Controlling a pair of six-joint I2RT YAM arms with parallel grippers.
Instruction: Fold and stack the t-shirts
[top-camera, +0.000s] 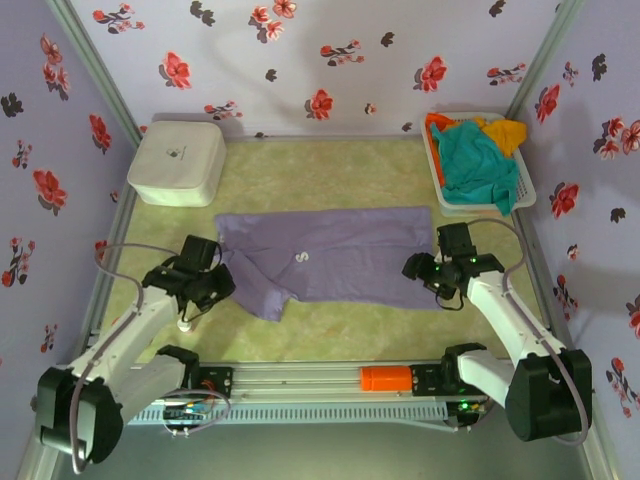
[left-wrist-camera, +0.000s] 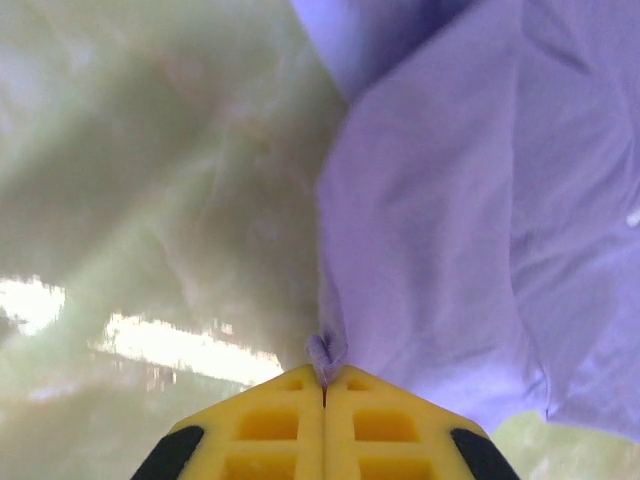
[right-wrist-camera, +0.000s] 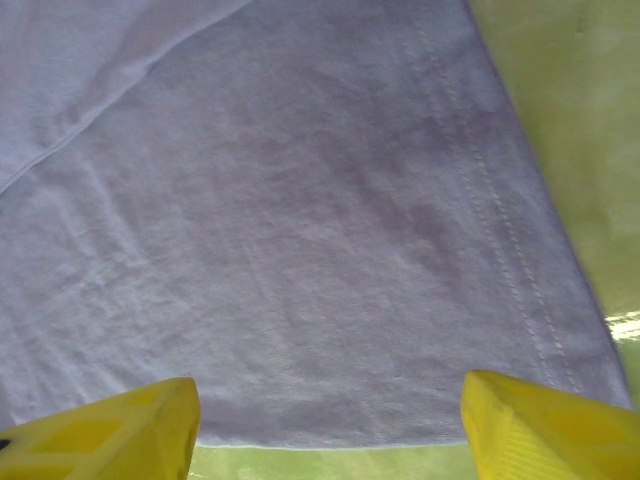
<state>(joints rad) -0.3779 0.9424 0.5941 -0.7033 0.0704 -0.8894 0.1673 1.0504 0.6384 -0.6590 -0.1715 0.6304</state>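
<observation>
top: overhead, whole table (top-camera: 300, 170) | wrists: close, downward | shared: lavender t-shirt (top-camera: 330, 262)

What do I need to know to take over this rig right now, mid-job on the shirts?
The left gripper is shut on the purple shirt, pinching its left edge.
The right gripper is open above that shirt's right hem, holding nothing.
The purple shirt lies partly folded mid-table; the teal shirt, orange shirt and yellow shirt are heaped in the basket, far right.
Done: one shirt partly folded.
Left: finish folding it, then fold and stack the rest.
</observation>
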